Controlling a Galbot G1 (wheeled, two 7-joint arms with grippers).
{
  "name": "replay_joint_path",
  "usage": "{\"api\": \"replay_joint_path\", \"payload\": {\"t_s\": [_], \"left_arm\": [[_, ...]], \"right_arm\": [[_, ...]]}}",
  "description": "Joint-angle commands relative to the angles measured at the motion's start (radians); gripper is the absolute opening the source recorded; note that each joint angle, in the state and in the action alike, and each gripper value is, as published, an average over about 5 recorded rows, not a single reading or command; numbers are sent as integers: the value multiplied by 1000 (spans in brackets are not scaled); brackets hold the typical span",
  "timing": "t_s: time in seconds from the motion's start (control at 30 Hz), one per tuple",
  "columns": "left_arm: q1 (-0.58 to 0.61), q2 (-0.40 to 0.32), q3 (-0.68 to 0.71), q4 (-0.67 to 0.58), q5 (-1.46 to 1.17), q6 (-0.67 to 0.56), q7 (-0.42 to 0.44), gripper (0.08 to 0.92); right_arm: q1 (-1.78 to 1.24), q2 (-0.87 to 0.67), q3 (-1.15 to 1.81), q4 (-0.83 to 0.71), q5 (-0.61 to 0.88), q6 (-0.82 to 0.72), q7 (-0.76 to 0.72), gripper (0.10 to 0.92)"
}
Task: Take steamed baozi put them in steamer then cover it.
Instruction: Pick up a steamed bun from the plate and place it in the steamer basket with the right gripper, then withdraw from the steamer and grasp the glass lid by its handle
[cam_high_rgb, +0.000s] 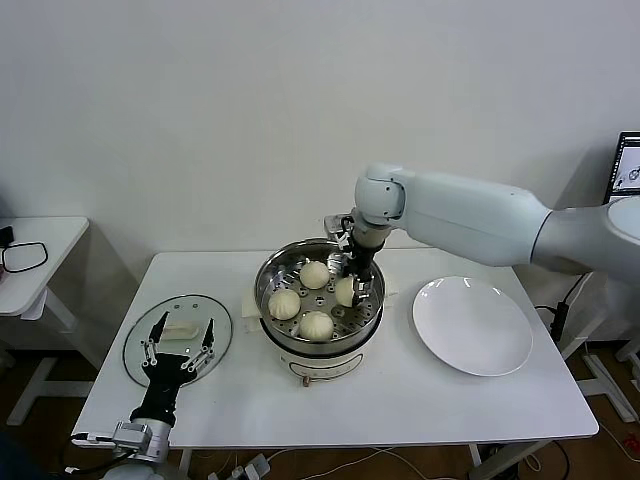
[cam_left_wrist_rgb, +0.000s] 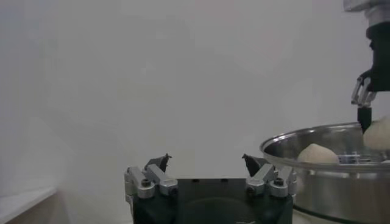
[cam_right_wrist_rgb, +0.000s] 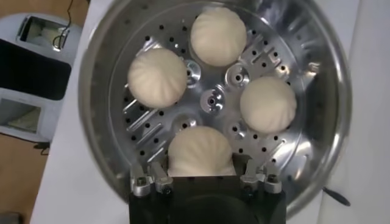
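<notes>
Four soft, easily dented steamed baozi (cam_right_wrist_rgb: 210, 91) rest inside the steamer (cam_high_rgb: 272, 290), one between the right gripper (cam_right_wrist_rgb: 202, 178) fingers, while the wide-open, empty left gripper (cam_high_rgb: 180, 345) hovers above the smooth, breakable cover (cam_high_rgb: 140, 338), best lifted by its white handle (cam_high_rgb: 180, 331).

A plain white wall (cam_high_rgb: 200, 110) is being seen behind the white bench (cam_high_rgb: 400, 400). A second white table (cam_high_rgb: 45, 245) is standing to the left. A monitor edge (cam_high_rgb: 627, 165) is showing far right.
</notes>
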Motion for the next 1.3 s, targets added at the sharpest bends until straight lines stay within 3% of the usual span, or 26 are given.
{"api": "replay_joint_path", "payload": {"t_s": [0.03,0.3,0.57,0.7,0.77,1.07,1.3], "left_arm": [[1,0,-6,2,-1,-1,1,823],[5,-3,-7,-2,0,-1,2,823],[15,-5,10,-21,8,1,-2,823],[15,-6,25,-35,9,9,-5,823],[12,-4,32,-44,7,15,-7,823],[-23,5,53,-46,2,36,-37,823],[-48,20,63,-45,-4,75,-55,823]], "right_arm": [[-55,28,19,-44,-62,4,5,705],[-17,-47,63,1,-6,4,-3,815],[117,-289,175,75,134,34,-69,823],[28,-413,336,113,151,57,-23,823],[-61,-461,452,128,162,90,61,823],[-564,-618,987,257,393,340,709,823],[-1039,-589,1411,421,426,491,1080,823]]}}
